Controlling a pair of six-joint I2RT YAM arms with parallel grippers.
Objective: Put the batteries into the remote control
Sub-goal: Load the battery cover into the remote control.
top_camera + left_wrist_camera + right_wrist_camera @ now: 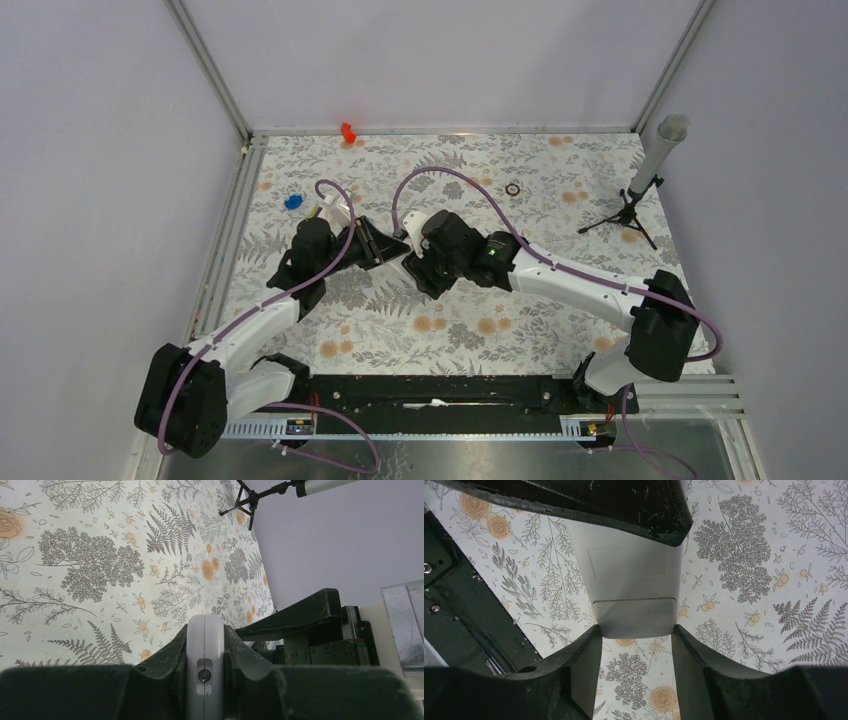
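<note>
Left end effector (206, 630) clamps the remote (631, 580) steady, likely so right end effector (636, 630), pinching its end, can free the cover (634, 617).

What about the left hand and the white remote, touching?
Touching. The left wrist view shows the left hand clamping the remote control edge-on, fingers pressed against both sides.

Your left arm (250, 328) and right arm (585, 285) both have white links and bulky black joint housings. You'll see a purple cable (440, 172) running along each. A green light (497, 252) glows at the right wrist. Your right gripper (636, 630) has matte black, wedge-shaped fingers (586, 675).
</note>
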